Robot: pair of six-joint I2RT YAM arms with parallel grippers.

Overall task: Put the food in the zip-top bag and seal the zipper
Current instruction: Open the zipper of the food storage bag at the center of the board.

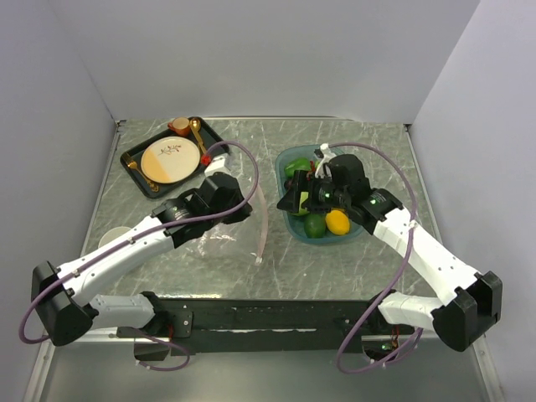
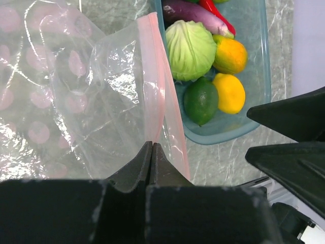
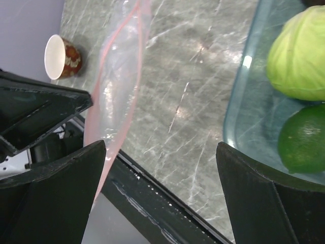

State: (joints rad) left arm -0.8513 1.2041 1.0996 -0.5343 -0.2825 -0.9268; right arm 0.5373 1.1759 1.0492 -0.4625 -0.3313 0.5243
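One crinkly clear zip-top bag [image 2: 96, 91], pink zipper [image 2: 155, 66] apparently pinched in left pincer [image 2: 151, 148], right pincer [image 3: 160, 152] spread

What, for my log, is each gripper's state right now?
Left gripper: closed, pinching the bag by its zipper.
Right gripper: open, holding nothing.

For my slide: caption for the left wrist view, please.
Left gripper pinches the bag at its zipper, beside the tub of food.
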